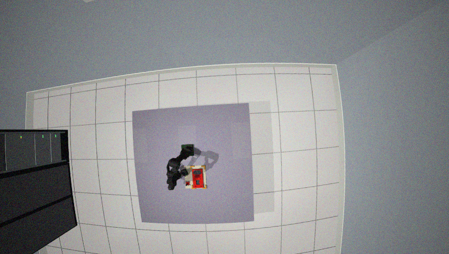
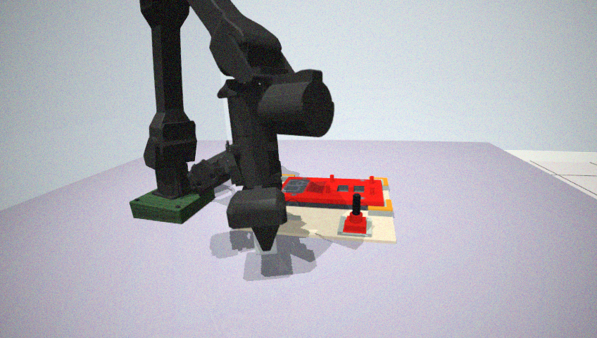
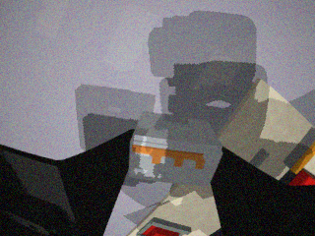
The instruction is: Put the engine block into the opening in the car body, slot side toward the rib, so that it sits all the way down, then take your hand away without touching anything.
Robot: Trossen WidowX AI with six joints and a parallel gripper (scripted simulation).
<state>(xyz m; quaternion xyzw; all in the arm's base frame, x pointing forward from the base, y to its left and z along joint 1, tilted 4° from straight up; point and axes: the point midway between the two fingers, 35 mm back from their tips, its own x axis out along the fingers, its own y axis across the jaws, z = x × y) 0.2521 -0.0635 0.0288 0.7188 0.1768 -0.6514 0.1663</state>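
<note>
My gripper (image 2: 265,243) (image 3: 172,141) is shut on the engine block (image 2: 263,252) (image 3: 153,152), a small grey block with an orange strip. It holds the block low over the purple table, just off the near left corner of the cream board (image 2: 322,228) (image 1: 190,182). The red car body (image 2: 335,191) (image 1: 197,179) lies flat on the far part of that board, to the right of the gripper. Its dark grey opening (image 2: 295,186) is at its left end. In the top view the arm hides the block. I cannot tell whether the block touches the table.
A red pedestal with a black upright peg (image 2: 355,214) stands on the board's near edge. Orange corner brackets (image 2: 385,205) hold the car body. The arm's green base (image 2: 167,207) (image 1: 187,146) sits left of the board. A dark cabinet (image 1: 31,176) stands off the table at left.
</note>
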